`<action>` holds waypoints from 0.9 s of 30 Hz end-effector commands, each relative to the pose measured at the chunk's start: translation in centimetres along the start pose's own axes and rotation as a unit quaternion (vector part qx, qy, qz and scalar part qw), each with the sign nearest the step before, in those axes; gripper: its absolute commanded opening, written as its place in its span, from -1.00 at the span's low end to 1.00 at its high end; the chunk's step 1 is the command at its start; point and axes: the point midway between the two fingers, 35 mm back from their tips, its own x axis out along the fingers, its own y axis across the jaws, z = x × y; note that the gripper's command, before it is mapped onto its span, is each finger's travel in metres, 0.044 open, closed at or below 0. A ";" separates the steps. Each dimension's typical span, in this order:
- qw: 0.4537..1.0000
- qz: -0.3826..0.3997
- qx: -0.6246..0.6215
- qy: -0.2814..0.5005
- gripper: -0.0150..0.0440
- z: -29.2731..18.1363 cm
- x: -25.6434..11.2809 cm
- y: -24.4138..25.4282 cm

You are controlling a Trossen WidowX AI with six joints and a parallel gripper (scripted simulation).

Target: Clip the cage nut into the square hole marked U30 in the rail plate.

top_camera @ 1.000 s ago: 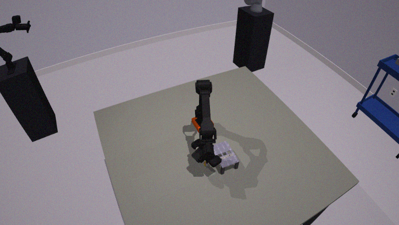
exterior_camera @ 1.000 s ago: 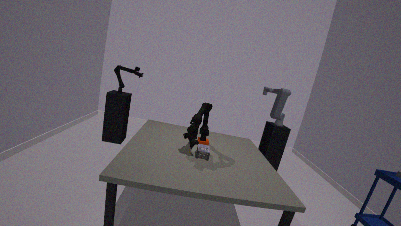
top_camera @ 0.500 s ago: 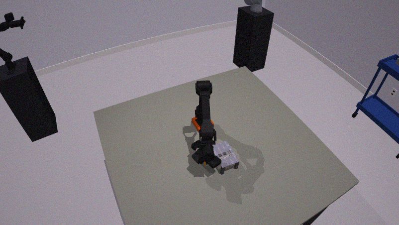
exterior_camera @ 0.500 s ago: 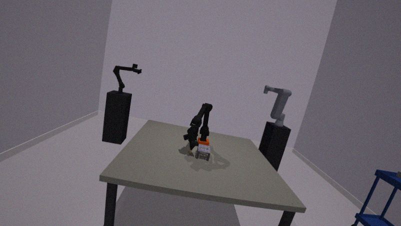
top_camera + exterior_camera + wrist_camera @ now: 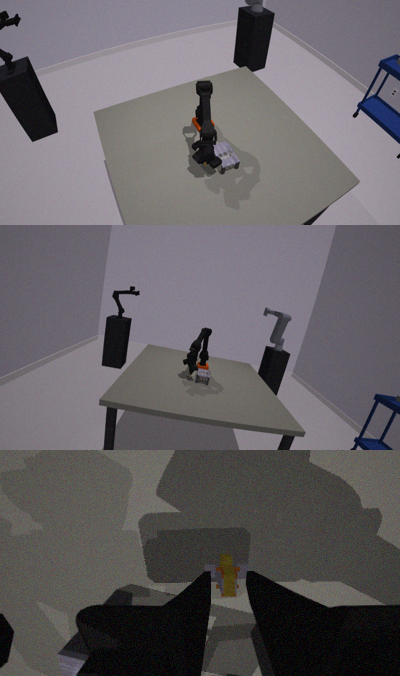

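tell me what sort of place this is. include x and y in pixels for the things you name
Probably a robotics lab or test room: a black arm (image 5: 205, 111) (image 5: 198, 339) works on a table (image 5: 156, 125) (image 5: 156, 398), a pale grey arm (image 5: 280, 328) stands on a dark pedestal (image 5: 253, 39) (image 5: 273, 367), and a blue cart (image 5: 378, 107) (image 5: 369, 420) is off to one side.
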 end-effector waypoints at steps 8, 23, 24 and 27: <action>1.000 0.001 -0.001 0.002 -0.08 -0.1 0.1 0.1; 1.000 0.000 -0.001 0.000 -0.41 0.0 0.0 0.0; 1.000 0.000 -0.001 0.000 -0.41 0.0 0.0 0.0; 1.000 0.000 -0.001 0.000 -0.41 0.0 0.0 0.0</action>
